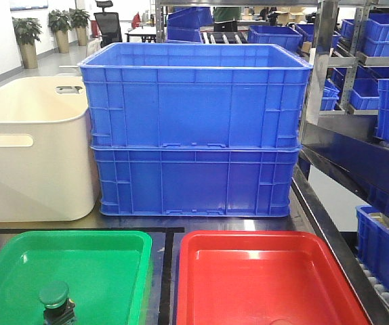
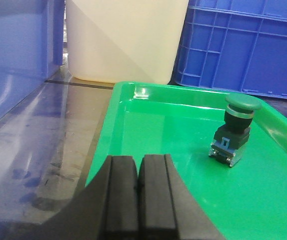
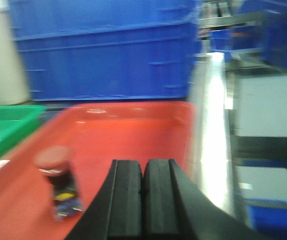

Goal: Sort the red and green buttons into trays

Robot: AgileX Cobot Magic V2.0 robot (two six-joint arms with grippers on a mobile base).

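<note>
**Both Grippers Closed and Empty Over Their Trays**

Check the left gripper (image 2: 137, 187) first: your left wrist view shows its two black fingers pressed together with nothing between them. It sits low over the near left rim of the green tray (image 2: 193, 200), pointing forward along the tray. The green-capped button (image 2: 234, 129) stands inside that tray, ahead and to the right of the fingertips, apart from them, cap up and tilted slightly.

Now check the right gripper (image 3: 143, 192). Its fingers are likewise together and hold nothing. It is low over the red tray (image 3: 133, 135), aimed at the far rim. A red-capped button (image 3: 58, 182) stands upright in this tray, left of the fingertips; the view is blurred.

In the front view, the two trays lie side by side, with stacked blue crates (image 1: 194, 128) and a cream tub (image 1: 35, 152) behind them.
</note>
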